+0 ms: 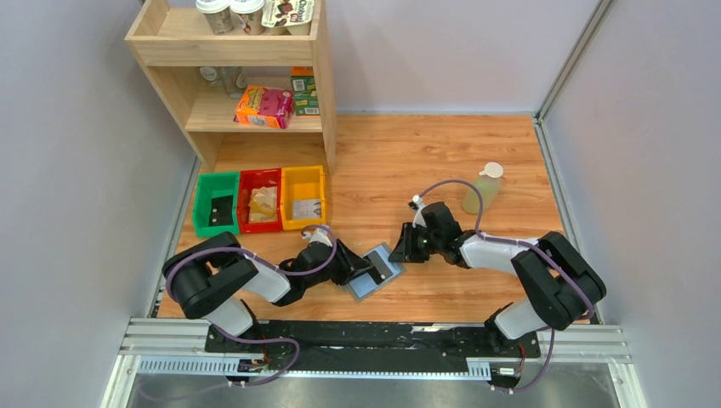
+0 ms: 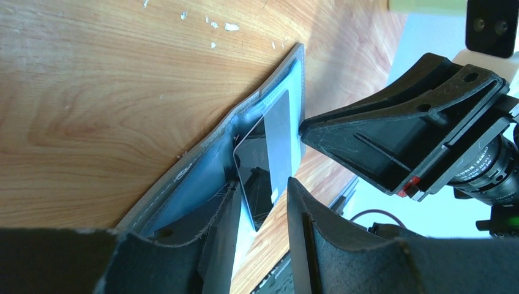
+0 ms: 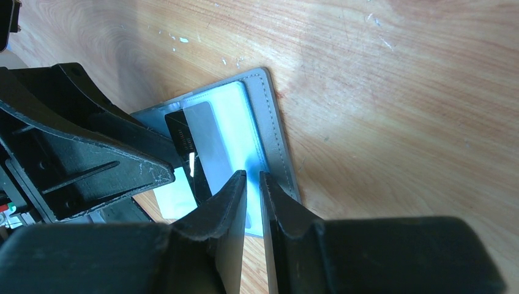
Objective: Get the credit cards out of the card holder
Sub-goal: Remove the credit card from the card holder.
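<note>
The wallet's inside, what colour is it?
Pale blue, with a grey edge. The small grey bifold wallet shows best in the right wrist view.

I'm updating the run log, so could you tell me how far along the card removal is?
Done: the card holder lies open on the table. In hand: one dark card is tilted up from its slot between the left gripper's spread fingers, while the right gripper, nearly closed, bears on the pale lining. Left: freeing that card; no card shows on the table beside the holder yet.
</note>
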`<act>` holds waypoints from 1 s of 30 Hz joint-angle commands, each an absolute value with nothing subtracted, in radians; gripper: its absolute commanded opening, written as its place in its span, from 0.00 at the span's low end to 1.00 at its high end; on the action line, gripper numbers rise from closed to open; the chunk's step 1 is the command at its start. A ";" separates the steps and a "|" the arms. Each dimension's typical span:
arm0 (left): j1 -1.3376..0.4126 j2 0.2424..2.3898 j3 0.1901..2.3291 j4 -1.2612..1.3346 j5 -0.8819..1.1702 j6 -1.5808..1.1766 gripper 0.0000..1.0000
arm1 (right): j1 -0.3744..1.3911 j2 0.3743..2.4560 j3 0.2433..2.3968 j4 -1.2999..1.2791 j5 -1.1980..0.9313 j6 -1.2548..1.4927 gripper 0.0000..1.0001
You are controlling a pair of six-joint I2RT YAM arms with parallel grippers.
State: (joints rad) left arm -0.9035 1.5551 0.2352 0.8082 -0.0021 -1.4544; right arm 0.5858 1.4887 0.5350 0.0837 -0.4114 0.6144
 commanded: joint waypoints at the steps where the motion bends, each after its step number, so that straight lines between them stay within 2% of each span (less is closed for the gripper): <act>1: -0.910 1.601 0.230 0.741 -0.071 -1.447 0.43 | 0.591 1.490 0.505 0.026 -0.368 0.603 0.22; 5: -0.910 1.611 0.221 0.767 -0.100 -1.450 0.40 | 0.591 1.486 0.503 0.025 -0.368 0.603 0.22; 7: -0.910 1.611 0.215 0.781 -0.113 -1.444 0.35 | 0.591 1.482 0.499 0.025 -0.367 0.603 0.21; 14: -0.911 1.565 0.178 0.822 -0.155 -1.408 0.00 | 0.591 1.479 0.499 0.018 -0.362 0.598 0.21; 21: -0.911 1.430 0.135 0.732 -0.170 -1.399 0.00 | 0.591 1.471 0.506 0.009 -0.356 0.592 0.21; 30: -0.911 1.132 0.189 0.338 -0.192 -1.261 0.00 | 0.591 1.431 0.548 -0.067 -0.331 0.563 0.26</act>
State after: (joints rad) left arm -0.9100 1.2434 0.1528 0.5789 -0.1398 -1.3712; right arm 0.5926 1.4624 0.5255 0.0395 -0.3927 0.6071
